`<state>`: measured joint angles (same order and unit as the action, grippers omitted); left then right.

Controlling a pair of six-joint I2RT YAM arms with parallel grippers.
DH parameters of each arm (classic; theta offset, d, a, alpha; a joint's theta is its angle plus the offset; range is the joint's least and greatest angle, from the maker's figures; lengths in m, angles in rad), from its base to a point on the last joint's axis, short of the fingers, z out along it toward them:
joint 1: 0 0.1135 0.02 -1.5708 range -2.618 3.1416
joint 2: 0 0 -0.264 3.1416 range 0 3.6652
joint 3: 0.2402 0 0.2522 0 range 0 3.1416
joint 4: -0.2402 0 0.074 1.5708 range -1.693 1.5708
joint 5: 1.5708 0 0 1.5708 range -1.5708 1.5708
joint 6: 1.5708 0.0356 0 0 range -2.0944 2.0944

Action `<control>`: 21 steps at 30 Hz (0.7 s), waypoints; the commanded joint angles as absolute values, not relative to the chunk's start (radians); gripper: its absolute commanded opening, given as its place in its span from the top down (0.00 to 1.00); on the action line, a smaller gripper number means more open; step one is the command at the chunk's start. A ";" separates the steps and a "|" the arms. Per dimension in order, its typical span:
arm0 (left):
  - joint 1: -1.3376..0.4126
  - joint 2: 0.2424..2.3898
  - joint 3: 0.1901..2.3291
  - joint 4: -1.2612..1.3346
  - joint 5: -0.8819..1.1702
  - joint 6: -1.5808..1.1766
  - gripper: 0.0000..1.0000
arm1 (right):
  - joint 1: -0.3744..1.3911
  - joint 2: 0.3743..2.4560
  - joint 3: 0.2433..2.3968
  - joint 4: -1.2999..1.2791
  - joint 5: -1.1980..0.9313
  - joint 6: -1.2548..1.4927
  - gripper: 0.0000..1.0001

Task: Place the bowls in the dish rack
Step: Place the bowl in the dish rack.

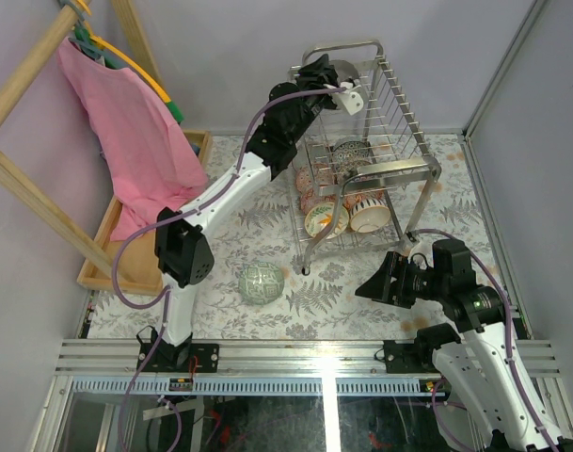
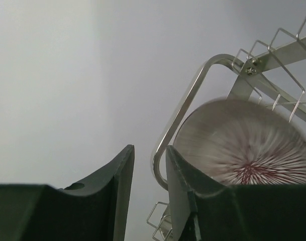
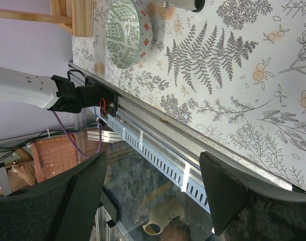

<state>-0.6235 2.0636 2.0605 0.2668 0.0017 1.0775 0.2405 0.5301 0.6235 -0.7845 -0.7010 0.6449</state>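
The chrome dish rack (image 1: 405, 171) stands at the back right. Several bowls sit in it, among them a cream one (image 1: 369, 213), a patterned one (image 1: 326, 220) and a grey-blue one (image 1: 352, 150). My left gripper (image 1: 335, 83) is at the rack's top left corner. In the left wrist view it (image 2: 148, 150) is open, with the rack's chrome end loop (image 2: 185, 108) seen between the fingers and a red-white bowl (image 2: 243, 145) standing just beyond the right finger. A green-patterned bowl (image 1: 261, 282) lies on the table (image 3: 126, 32). My right gripper (image 1: 375, 282) is wide open and empty (image 3: 154, 173).
A shallow wooden tray (image 1: 105, 229) lies at the table's left edge under a pink cloth (image 1: 126, 132) hung on a wooden frame. The metal rail (image 1: 314, 353) runs along the near edge. A rack leg (image 3: 183, 4) stands beyond the right gripper.
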 commanded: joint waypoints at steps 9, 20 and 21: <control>-0.689 2.109 2.024 -0.095 0.114 0.912 0.56 | 0.242 0.533 0.621 -0.747 -0.740 0.667 0.19; -0.663 2.084 2.204 -0.213 0.133 0.700 0.40 | 0.243 0.541 0.664 -0.761 -0.742 0.670 0.19; -0.661 2.079 2.207 -0.215 0.138 0.683 0.40 | 0.242 0.540 0.673 -0.766 -0.742 0.669 0.19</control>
